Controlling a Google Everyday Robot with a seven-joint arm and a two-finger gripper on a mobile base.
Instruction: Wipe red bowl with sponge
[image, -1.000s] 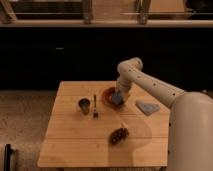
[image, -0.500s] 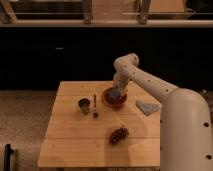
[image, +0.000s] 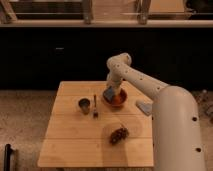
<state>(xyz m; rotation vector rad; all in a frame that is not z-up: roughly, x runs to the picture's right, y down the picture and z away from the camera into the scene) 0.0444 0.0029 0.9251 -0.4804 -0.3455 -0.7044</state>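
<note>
Desk (image: 65, 140): pale wood. I view it from above its near edge, and everything sits on its far half except one dark lump.
Dark cup (image: 84, 105): upright at left-centre, well apart from the bowl and not part of my job.
Utensil (image: 95, 106): a thin dark piece, perhaps a fork. It lies just right of the cup with its long axis running away from me.
Sponge (image: 109, 93): a blue-grey block directly under the wrist, resting on or against the bowl's left rim. It looks tilted, but I cannot make out which way its long side runs.
Pincer (image: 112, 88): pointing down over the bowl's left edge, right at the sponge. I cannot tell whether it is clamped on the block or merely pressing it.
Red bowl (image: 120, 100): right of centre, upright. Its hollow opens just to the right of the pincer tip.
Dark lump (image: 119, 134): nearer to me than the bowl and clear of it.
Cloth (image: 145, 106): folded flat to the bowl's right, near the desk edge.
Arm (image: 145, 82): the only one. It reaches in from the right with the elbow high behind the bowl.
Relation that matters: the inside already passed over lies to the right of the sponge and slightly toward me, so I judge any further stroke should sweep back rightward across the hollow.
Stage: I judge contact is made and the wiping is under way.
Risk: a sideways push could slide the light bowl toward the cloth.
</note>
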